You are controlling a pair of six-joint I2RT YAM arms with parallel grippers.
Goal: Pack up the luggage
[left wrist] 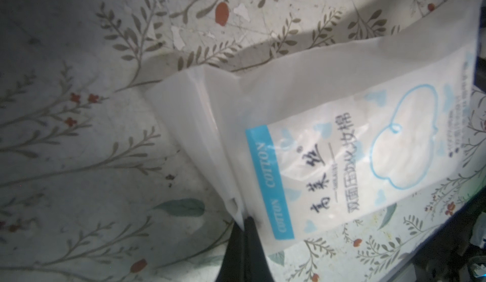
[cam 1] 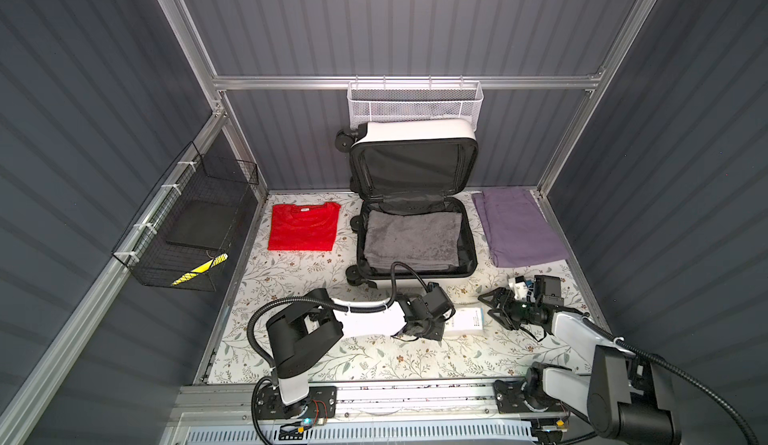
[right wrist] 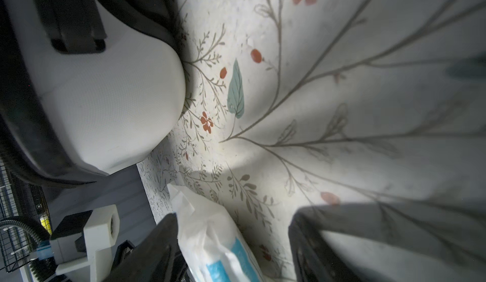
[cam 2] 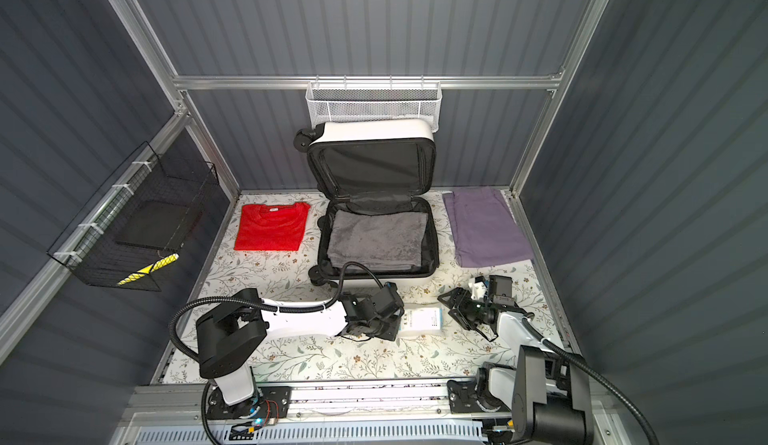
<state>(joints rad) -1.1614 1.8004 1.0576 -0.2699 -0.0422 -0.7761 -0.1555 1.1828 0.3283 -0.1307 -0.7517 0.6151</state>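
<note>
The luggage [cam 1: 415, 129] [cam 2: 374, 129] lies open at the back middle, lid upright, with a folded grey towel [cam 1: 411, 237] in its black-lined base. In front of it a white cotton-pad packet [cam 1: 467, 320] [left wrist: 342, 136] rests on the floral table. My left gripper [cam 1: 438, 326] [left wrist: 243, 228] is shut on the packet's sealed corner. From the other side, my right gripper [cam 1: 492, 310] [right wrist: 231, 241] stands open around the packet [right wrist: 210, 236], whose end lies against one finger. The luggage's white corner [right wrist: 105, 96] shows in the right wrist view.
A folded red T-shirt [cam 1: 303, 227] lies left of the luggage and folded purple trousers [cam 1: 519, 227] right of it. A white mesh basket [cam 1: 415, 102] hangs on the back wall. A black wire basket [cam 1: 187, 231] on the left wall holds a flat black item.
</note>
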